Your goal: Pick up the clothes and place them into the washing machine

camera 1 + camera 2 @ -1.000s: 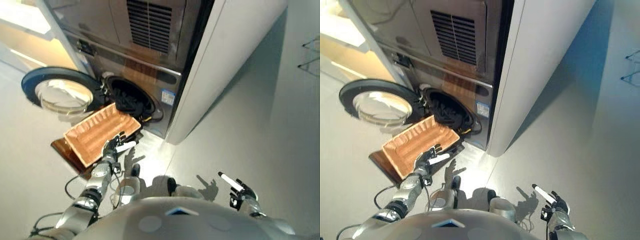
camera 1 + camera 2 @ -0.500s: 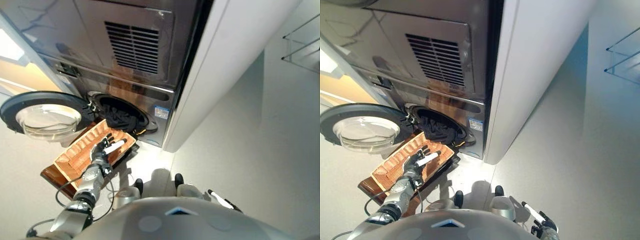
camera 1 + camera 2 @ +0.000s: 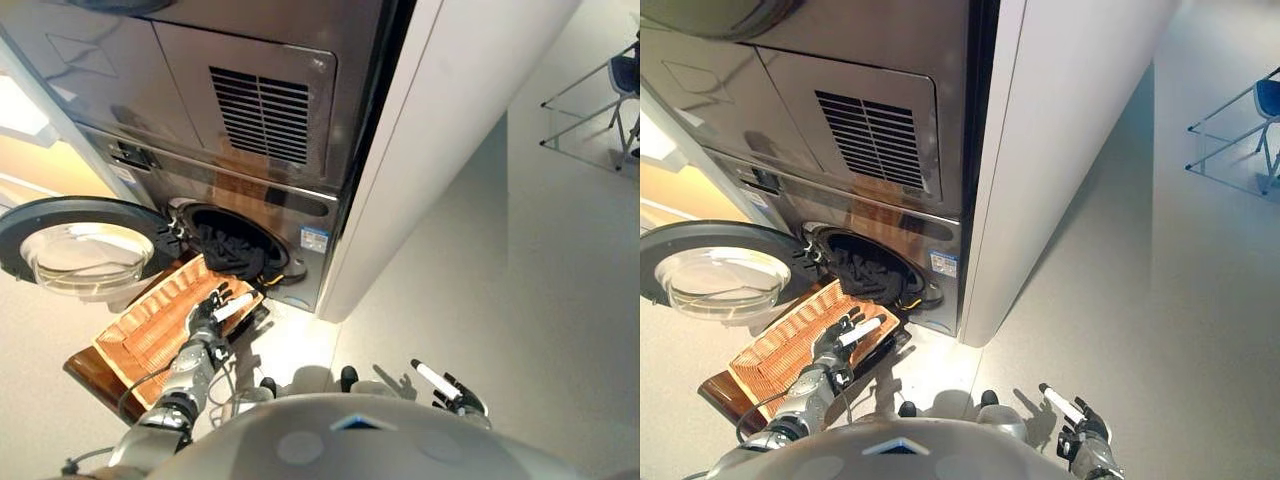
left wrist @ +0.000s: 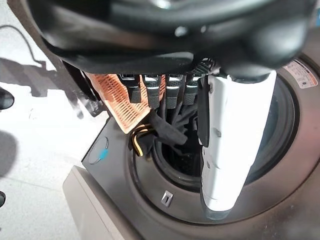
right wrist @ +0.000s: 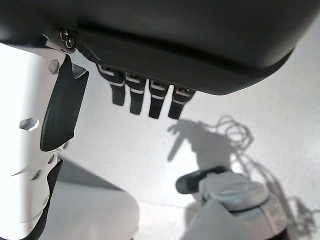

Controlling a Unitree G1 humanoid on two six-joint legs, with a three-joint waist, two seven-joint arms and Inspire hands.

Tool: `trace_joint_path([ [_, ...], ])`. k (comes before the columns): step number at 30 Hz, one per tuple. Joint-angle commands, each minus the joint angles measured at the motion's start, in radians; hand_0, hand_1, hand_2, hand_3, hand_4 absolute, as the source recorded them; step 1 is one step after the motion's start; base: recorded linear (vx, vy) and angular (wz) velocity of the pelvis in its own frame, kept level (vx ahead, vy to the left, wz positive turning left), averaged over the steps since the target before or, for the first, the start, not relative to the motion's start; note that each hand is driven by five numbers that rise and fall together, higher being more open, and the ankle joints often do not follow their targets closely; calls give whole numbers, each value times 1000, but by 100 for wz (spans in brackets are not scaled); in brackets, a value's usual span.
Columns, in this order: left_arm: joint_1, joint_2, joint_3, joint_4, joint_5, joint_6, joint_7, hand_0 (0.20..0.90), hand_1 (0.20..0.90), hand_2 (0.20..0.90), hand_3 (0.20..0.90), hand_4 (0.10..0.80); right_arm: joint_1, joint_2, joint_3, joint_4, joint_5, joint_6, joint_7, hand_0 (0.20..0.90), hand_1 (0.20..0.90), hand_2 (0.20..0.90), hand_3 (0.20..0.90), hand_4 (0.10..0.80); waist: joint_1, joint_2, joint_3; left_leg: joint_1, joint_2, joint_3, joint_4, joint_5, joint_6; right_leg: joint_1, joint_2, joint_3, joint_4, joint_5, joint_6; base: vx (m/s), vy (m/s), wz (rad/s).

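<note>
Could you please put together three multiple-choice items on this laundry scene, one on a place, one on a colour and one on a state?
1. Where are the dark clothes?
A. In the basket
B. In the washer's drum opening
C. In the left hand

2. What colour is the basket?
A. Blue
B. White
C. Orange-brown

3. How does the washer door stand?
A. Swung open
B. Shut
C. Taken off and lying on the floor

Answers:
1. B: the clothes fill the mouth of the washer, partly hanging over its rim; the basket shows none.
2. C: its woven inside is orange-brown in both eye views.
3. A: the round glass door stands swung out to the left of the opening.

Both the left hand and the right hand are open and hold nothing.
</note>
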Motion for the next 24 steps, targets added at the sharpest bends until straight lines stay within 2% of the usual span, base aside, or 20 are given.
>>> trace_joint_path([
  [1, -102, 26, 49, -15, -33, -54, 5, 900, 900, 900, 900, 800, 20, -58, -7, 12, -17, -10, -20, 900, 900, 900, 900, 800, -3, -4, -7, -63, -3, 15, -2, -3, -19, -26, -20, 16, 79, -90, 53, 64, 11, -1],
  [15, -125, -5, 199, -74, -376, -40, -18, 900, 900, 900, 900, 800, 15, -33, 21, 13, -48, -1, -28, 900, 900, 900, 900, 800, 5, -76, -18, -47, 24, 9, -1, -23, -32, 9, 1, -13, 38, -106, 40, 43, -10, 1],
  [16, -136, -12, 223, -86, -450, -35, -40, 900, 900, 900, 900, 800, 15, -28, 27, 13, -48, 1, -24, 900, 900, 900, 900, 800, 4, -87, -14, -48, 33, 9, 0, -26, -36, 8, 7, -13, 35, -110, 37, -6, -63, 1],
  [20, -149, -14, 234, -104, -494, -38, -47, 900, 900, 900, 900, 800, 17, -24, 30, 12, -41, 1, -21, 900, 900, 900, 900, 800, 5, -98, -6, -52, 38, 9, 6, -28, -39, 7, 14, -15, 34, -112, 32, -16, -35, 2],
  [22, -187, -10, 243, -130, -528, -62, -29, 900, 900, 900, 900, 800, 12, -14, 40, 4, -26, -3, -26, 900, 900, 900, 900, 800, 5, -116, 31, -89, 43, 10, 57, -37, -46, -16, 23, -19, 58, -123, 21, -180, -99, 7],
  [23, -228, -2, 246, -146, -562, -87, -6, 900, 900, 900, 900, 800, -5, -16, 45, -6, -10, -10, -34, 900, 900, 900, 900, 800, 2, -134, 74, -150, 39, 5, 128, -51, -51, -59, 32, -22, 98, -127, 15, -218, -90, 7],
  [24, -230, -2, 246, -146, -563, -87, -6, 900, 900, 900, 900, 800, -7, -16, 44, -5, -10, -10, -34, 900, 900, 900, 900, 800, 0, -134, 73, -158, 38, 4, 137, -55, -51, -64, 31, -23, 102, -129, 15, -278, -98, 18],
])
